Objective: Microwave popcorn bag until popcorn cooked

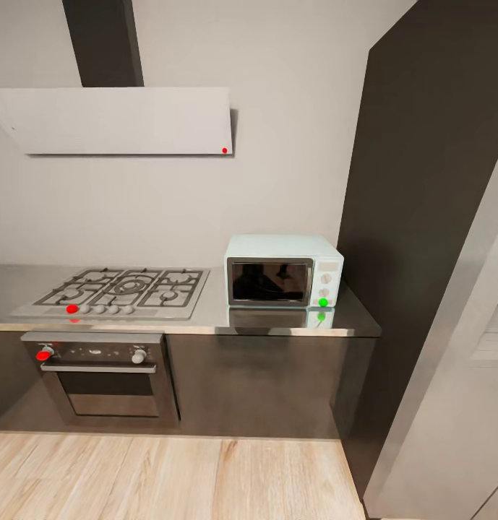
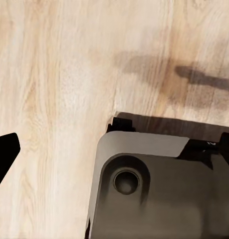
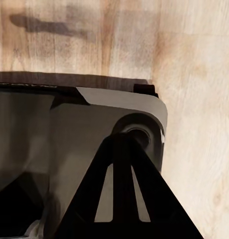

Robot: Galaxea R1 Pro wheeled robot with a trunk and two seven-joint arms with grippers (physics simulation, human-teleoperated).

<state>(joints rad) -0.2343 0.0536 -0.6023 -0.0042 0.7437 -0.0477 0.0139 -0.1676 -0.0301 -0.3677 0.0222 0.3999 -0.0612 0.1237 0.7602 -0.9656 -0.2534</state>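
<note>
In the head view, the small boxy mint-blue microwave (image 1: 284,271) with a dark glass door sits at centre right of the frame, on the right end of the long grey, shiny steel-look countertop (image 1: 205,319). Its door is closed and a round green light glows at its lower right corner. To its left lies a steel gas hob (image 1: 117,289) with dark grates, above a built-in oven (image 1: 100,373). A pale flat extractor hood (image 1: 115,120) hangs in the upper left.

The wrist views look down on pale wooden floor (image 2: 54,74) and the robot's grey base (image 3: 94,129). A black finger (image 2: 4,154) of the left gripper and a slotted black finger (image 3: 125,199) of the right gripper appear, but I cannot tell whether either gripper is released or clenched.
</note>
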